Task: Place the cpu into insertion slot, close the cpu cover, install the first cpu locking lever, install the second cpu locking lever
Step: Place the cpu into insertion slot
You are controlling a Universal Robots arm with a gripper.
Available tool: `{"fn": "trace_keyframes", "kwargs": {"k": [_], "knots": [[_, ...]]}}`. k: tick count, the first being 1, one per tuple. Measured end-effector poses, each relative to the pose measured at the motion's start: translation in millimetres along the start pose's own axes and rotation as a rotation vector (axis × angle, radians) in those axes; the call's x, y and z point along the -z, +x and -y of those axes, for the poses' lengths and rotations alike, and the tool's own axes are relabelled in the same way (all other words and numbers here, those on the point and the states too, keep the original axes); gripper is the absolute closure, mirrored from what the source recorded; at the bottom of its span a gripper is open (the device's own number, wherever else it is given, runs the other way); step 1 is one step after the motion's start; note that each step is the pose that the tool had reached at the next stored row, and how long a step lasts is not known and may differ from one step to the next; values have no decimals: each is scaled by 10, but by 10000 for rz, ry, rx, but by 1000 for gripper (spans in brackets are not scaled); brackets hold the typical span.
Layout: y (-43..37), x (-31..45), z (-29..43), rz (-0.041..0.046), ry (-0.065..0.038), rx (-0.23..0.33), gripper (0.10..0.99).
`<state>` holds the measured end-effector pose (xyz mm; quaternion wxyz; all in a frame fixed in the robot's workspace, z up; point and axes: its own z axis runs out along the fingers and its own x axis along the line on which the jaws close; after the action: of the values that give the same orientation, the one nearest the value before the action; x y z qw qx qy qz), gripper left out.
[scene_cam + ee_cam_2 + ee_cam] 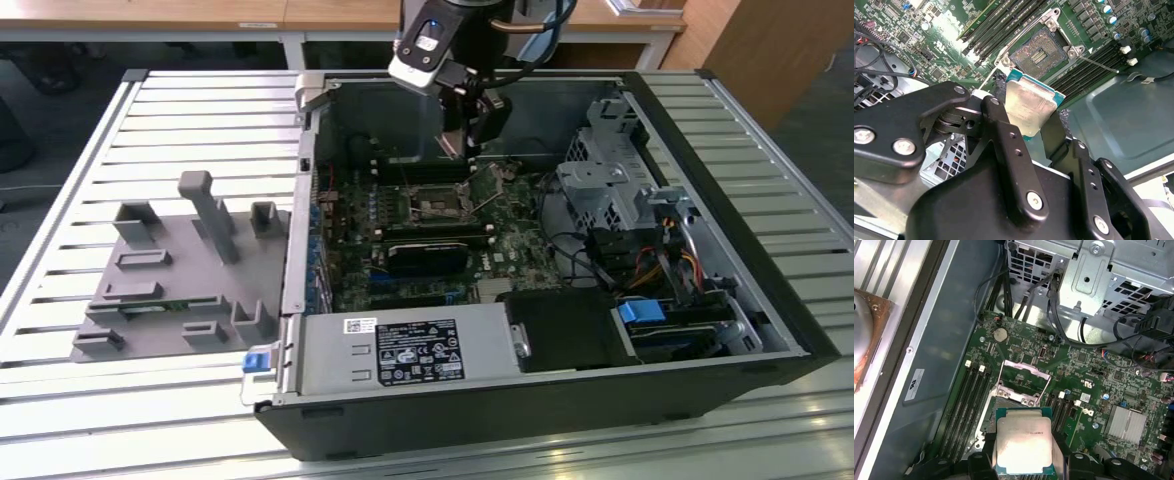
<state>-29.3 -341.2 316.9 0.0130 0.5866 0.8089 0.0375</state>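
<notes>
Silver-grey metal topped, the cpu (1023,442) sits clamped between the two black fingers of the gripper (1024,462), gripped on two opposite edges with its flat lid facing the first wrist view. In the second wrist view the cpu (1029,107) is held clear of the board, touching nothing but the fingers.

The insertion slot (1040,50) lies straight out past the fingertips. Chip and socket are near each other but apart. Judged from both wrist views, the chip's edges run at a clear angle to the socket's rim, so some rotation appears to be required.

The socket holds nothing: its dark contact field is exposed. The cpu cover (1021,371) stands raised on its hinge at the socket's far side, leaving the opening free. One thin wire locking lever (1099,64) is swung out beside the socket, unlatched.

In the exterior view the gripper (467,135) hangs above the insertion slot (434,205). The slot is set in the green motherboard (350,285), which lies inside the open computer case (787,310).
</notes>
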Motion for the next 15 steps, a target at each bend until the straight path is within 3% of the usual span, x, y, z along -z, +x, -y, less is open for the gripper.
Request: {"fn": "trace_keyframes", "kwargs": {"k": [15], "knots": [[-1, -29, 2, 3, 7, -69, 557]]}}
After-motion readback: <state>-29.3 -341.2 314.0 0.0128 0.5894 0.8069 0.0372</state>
